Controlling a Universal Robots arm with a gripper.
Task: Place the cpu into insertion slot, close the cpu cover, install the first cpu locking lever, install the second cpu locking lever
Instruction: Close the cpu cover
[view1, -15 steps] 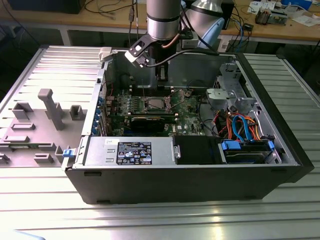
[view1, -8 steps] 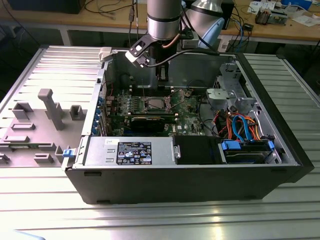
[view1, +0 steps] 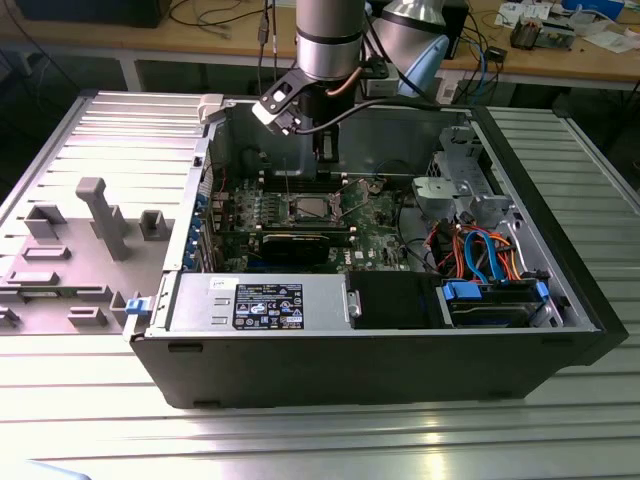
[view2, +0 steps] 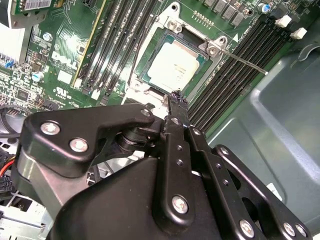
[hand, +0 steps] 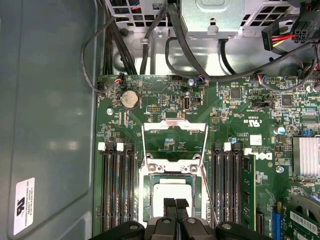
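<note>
The cpu (hand: 170, 192), a small square with a dull silver top, lies flat in the insertion slot (hand: 146, 192) on the green motherboard (hand: 240, 115). It shows as well in the second wrist view, cpu (view2: 172, 65). The cpu cover (hand: 172, 125), a thin silver frame, stands swung open beyond the slot. Thin wire levers (hand: 205, 150) run unlatched along its sides; one lever (view2: 240, 59) sticks out past the slot. My gripper (hand: 175, 204) hovers just above the cpu's near edge, shut with nothing between the fingertips (view2: 175, 97). In the exterior view my gripper (view1: 324, 150) hangs inside the open case over the slot (view1: 305, 207).
Long black memory slots (hand: 117, 185) flank the socket on both sides. Black cables (hand: 150, 45) loop above the board near the case's metal cage (hand: 215, 20). The grey case wall (hand: 47, 125) rises beside the board. A drive bay with coloured cables (view1: 480, 255) sits at the exterior view's right.
</note>
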